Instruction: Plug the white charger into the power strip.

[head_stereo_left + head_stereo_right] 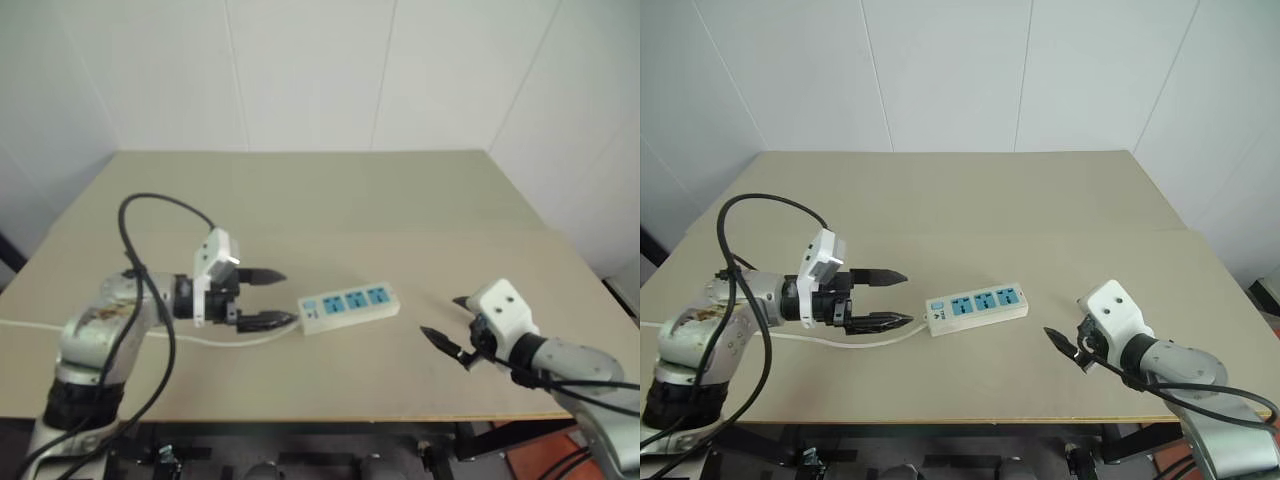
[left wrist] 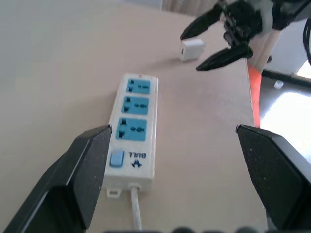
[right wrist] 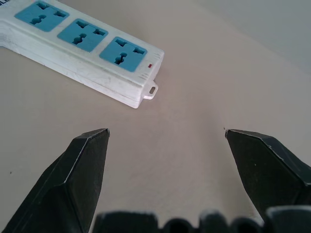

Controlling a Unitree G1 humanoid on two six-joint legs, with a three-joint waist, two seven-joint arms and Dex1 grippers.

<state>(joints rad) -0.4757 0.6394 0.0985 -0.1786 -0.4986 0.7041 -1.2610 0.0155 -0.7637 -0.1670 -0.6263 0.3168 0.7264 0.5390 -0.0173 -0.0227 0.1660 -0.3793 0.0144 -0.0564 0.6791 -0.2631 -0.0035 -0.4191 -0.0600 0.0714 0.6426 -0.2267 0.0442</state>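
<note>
The charger (image 2: 192, 49) lies loose on the table (image 1: 330, 200) by the right end effector (image 2: 219, 35), at about 3 o'clock from the strip (image 1: 349, 303), whose three blue sockets stand empty. Both end effectors, the left (image 1: 272, 298) at the strip's 9 o'clock, are spread wide and hold nothing, so the pick-up seems yet to come, calling for the right one to close on the charger. The beige table sits against white panelled walls.
</note>
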